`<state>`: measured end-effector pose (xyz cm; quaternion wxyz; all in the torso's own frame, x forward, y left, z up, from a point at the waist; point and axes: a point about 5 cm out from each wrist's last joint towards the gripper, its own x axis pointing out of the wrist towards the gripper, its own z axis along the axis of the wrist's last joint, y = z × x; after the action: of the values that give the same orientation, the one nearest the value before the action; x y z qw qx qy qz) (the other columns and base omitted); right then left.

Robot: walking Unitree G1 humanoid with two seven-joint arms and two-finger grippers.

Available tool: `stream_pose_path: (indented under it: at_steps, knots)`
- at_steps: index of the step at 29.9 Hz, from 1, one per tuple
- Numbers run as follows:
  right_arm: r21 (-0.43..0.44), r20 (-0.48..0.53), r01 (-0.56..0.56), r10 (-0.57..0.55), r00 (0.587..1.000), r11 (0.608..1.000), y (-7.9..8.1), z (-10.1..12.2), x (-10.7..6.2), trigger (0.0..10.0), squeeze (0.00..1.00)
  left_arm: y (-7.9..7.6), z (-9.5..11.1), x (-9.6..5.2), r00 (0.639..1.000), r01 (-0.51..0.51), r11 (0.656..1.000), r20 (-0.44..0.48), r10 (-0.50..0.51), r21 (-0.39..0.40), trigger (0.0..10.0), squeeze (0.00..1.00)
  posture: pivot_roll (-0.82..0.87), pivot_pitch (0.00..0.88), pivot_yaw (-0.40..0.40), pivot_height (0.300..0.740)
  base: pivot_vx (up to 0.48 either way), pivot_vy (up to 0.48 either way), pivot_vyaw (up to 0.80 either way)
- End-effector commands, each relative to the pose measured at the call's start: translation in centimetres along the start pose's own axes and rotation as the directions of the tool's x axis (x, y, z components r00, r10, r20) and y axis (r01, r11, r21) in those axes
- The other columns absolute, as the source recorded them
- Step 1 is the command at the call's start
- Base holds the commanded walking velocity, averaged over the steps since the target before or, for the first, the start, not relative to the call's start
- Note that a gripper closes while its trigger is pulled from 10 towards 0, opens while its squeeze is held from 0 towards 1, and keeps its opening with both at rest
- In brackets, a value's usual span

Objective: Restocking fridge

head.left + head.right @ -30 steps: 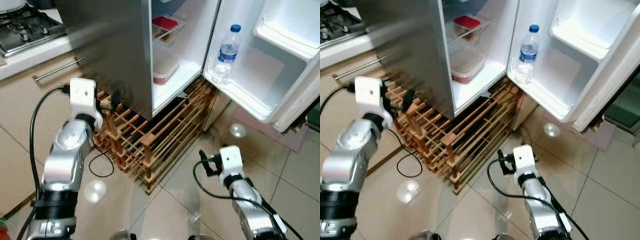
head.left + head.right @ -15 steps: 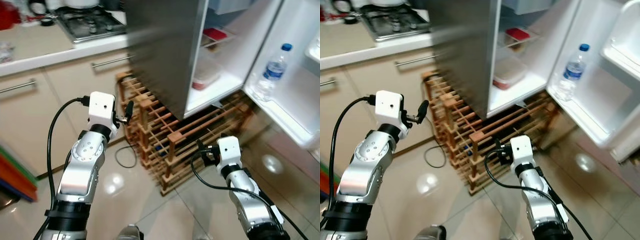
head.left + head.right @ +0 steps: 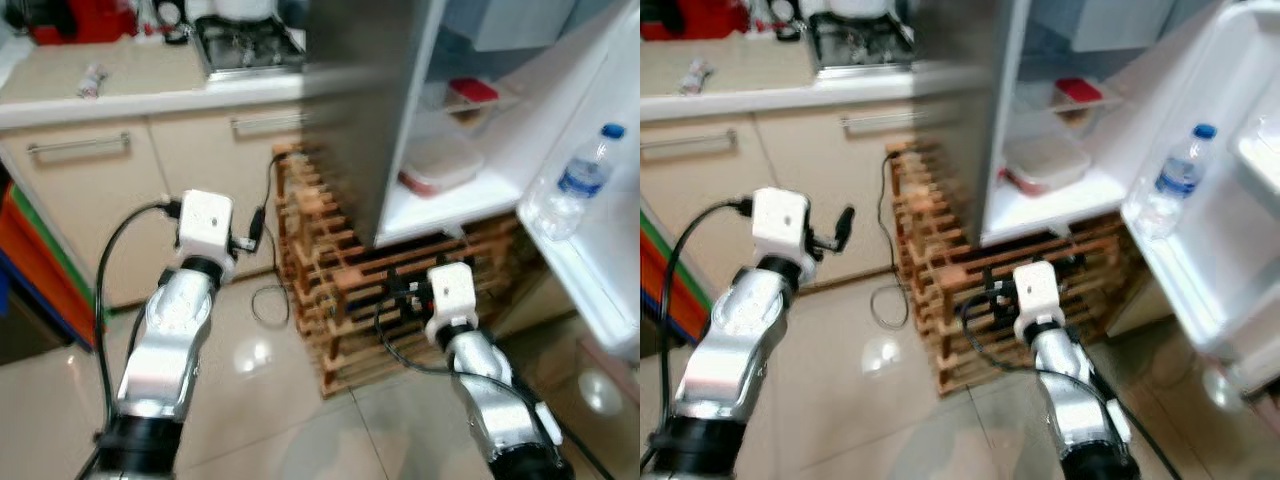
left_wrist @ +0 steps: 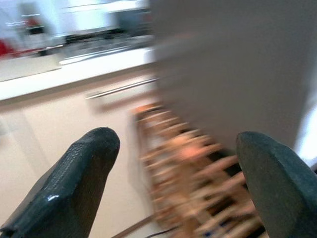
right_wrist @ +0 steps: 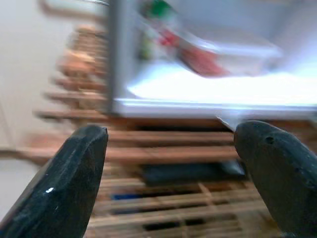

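Note:
The fridge (image 3: 365, 110) stands open, its shelves (image 3: 445, 205) showing beside its steel side. Inside are a red-lidded box (image 3: 472, 91) on a wire shelf and a clear tub with a red base (image 3: 440, 168) below it. A water bottle with a blue cap (image 3: 578, 186) stands in the open door's lower rack (image 3: 585, 270). My left gripper (image 3: 254, 226) is raised in front of the cabinets, open and empty, as the left wrist view confirms (image 4: 176, 144). My right gripper (image 3: 402, 291) is held low before the wooden rack, open and empty (image 5: 171, 134).
A wooden slatted rack (image 3: 325, 270) sits under and beside the fridge, with a black cable (image 3: 268, 298) looping onto the tiled floor. Beige cabinets (image 3: 90, 190) carry a counter with a gas hob (image 3: 245, 45). Coloured boards (image 3: 45, 270) lean at far left.
The whole picture has slid to the right and blurred, so the camera has turned left. Both arms have moved and turned too, grippers still open and empty.

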<state>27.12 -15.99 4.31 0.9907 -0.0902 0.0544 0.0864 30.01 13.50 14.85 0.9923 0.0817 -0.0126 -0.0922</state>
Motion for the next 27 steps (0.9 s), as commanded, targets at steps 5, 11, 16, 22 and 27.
stream_pose_path:
  at_steps: [5,11,16,22,27]
  knots:
    - [-0.025,0.016,0.095,-0.095,0.995,0.995,-1.4,0.5,0.2,10.0,0.0,0.5,0.6,-0.1,0.999,-0.007,1.0,0.043,0.006,0.008,10.0,0.0,0.02,0.0,0.0,0.74,0.176,-0.401,0.0]
    - [-0.05,-0.012,0.155,-0.155,0.988,0.987,-3.0,-0.2,-0.4,10.0,0.0,0.8,0.5,0.0,0.999,-0.025,1.0,0.034,0.025,0.002,10.0,0.0,0.01,0.0,0.003,0.74,0.0,-0.074,0.0]
    - [-0.064,-0.025,0.183,-0.185,0.982,0.981,-3.6,-0.5,-0.6,10.0,0.0,0.9,0.5,-0.1,0.999,-0.023,1.0,0.033,0.022,0.008,10.0,0.0,0.01,0.0,0.005,0.74,0.0,0.0,0.0]
    - [-0.086,-0.046,0.226,-0.231,0.972,0.97,-4.7,-1.0,-0.8,10.0,0.0,1.0,0.5,-0.1,0.999,-0.025,1.0,0.031,0.025,0.004,10.0,0.0,0.01,0.0,0.006,0.74,0.0,0.0,0.0]
    - [-0.071,-0.021,0.218,-0.22,0.975,0.973,-4.8,-0.4,-0.4,10.0,0.0,1.0,0.4,0.0,0.999,-0.031,0.999,0.036,0.032,-0.011,10.0,0.0,0.01,0.0,0.005,0.74,0.0,0.0,0.0]
